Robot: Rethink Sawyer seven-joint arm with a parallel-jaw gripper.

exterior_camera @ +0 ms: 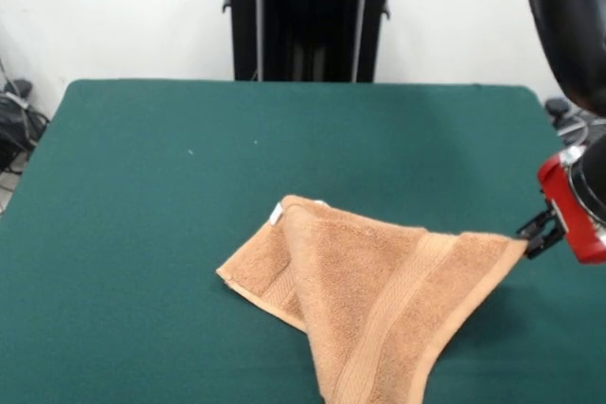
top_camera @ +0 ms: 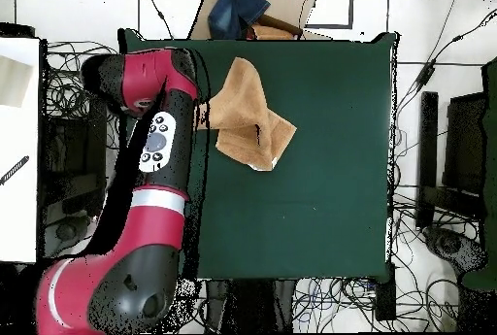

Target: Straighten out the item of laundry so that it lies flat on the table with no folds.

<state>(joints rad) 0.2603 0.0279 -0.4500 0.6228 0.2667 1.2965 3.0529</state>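
Observation:
The orange-tan towel (exterior_camera: 369, 300) lies folded over itself on the green table (exterior_camera: 142, 186), right of centre near the front edge. Its white tag (exterior_camera: 276, 213) shows at the far left corner, and a woven band runs across the top layer. One corner is stretched out to the right and raised off the cloth. My gripper (exterior_camera: 536, 232) is at that corner and looks shut on it. In the overhead view the towel (top_camera: 248, 113) lies near the table's (top_camera: 330, 156) top edge. My arm (top_camera: 160, 147) reaches its left corner, and the gripper itself is hidden under the arm.
The black pedestal (exterior_camera: 308, 16) stands behind the far edge. Cables and dark equipment (top_camera: 442, 166) lie around the table. A blue item and a brown box (top_camera: 248, 6) sit just beyond the top edge in the overhead view.

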